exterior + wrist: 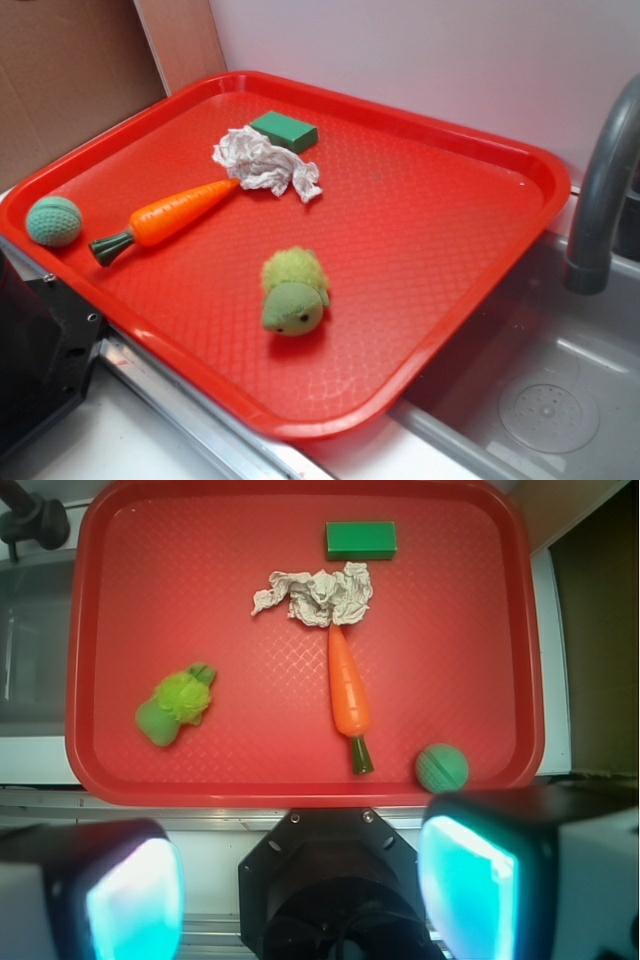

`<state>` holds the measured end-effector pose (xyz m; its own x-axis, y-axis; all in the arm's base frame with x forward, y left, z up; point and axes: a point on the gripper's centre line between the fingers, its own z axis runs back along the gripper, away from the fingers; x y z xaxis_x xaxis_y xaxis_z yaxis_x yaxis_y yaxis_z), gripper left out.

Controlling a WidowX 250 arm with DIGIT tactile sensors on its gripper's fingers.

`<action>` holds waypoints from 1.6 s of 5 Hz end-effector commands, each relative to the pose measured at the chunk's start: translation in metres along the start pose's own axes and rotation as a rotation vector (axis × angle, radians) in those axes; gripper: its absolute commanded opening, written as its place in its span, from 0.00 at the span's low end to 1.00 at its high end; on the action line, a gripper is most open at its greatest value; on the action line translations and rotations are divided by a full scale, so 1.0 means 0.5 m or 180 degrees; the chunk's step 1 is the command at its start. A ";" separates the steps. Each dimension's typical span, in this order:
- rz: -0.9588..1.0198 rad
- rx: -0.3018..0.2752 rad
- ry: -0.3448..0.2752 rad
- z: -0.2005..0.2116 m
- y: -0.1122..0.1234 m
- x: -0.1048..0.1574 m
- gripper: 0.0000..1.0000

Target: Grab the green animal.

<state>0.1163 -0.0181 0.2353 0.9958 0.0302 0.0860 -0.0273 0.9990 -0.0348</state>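
Exterior view shows a red tray (480, 140) as the landmark, with the green animal (294, 291) lying on its near middle, fuzzy body toward the tray's back and smooth head toward the near rim. Farther back on the tray lie a carrot (170, 217), a crumpled tissue (265, 163) and a flat green block (284, 131); a teal ball (53, 221) sits by the tray's left corner. A grey faucet (603, 190) rises beside the tray's right rim over a sink. Wrist view looks down on the tray from beyond its near rim: the green animal (177, 704) rests in its left half, well apart from the carrot (349, 690), with bare tray all around. The pincer (300, 890) hangs off the tray, its two pads spread wide and holding nothing. The toy looks light and soft, likely to squash, so closing across the fuzzy body seems the surest hold; only the raised rim and the faucet limit the approach.
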 end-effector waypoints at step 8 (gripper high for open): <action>0.1930 -0.0118 0.0104 -0.318 -0.197 0.107 1.00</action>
<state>0.1823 -0.1189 0.0775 0.8072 0.5903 -0.0031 -0.5888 0.8047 -0.0760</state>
